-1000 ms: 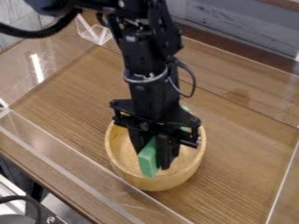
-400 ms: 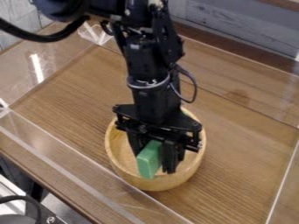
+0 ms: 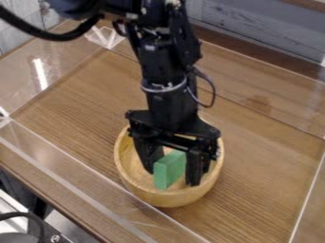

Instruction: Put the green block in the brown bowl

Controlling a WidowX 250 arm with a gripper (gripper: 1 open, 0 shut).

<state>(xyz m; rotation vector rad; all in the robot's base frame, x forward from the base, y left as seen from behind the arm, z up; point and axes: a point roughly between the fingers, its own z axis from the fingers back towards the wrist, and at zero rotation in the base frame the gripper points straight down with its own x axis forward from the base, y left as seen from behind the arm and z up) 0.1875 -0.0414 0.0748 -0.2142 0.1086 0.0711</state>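
The brown bowl [image 3: 137,181] sits on the wooden table near the front edge. Inside it stands the green block [image 3: 166,173], tilted on end and leaning toward the bowl's front. My gripper [image 3: 170,162] points down into the bowl, open. Its black fingers [image 3: 143,156] are spread to either side of the block, with a gap showing on the left. The arm hides the back of the bowl.
A clear plastic wall [image 3: 38,142] rings the wooden table [image 3: 76,104], with its front edge close to the bowl. A grey panel wall [image 3: 267,24] stands behind. A black cable [image 3: 203,90] loops off the arm's right side.
The fingers have spread apart and let go of the green block, which now rests in the bowl. The arm itself has shifted slightly to the right.
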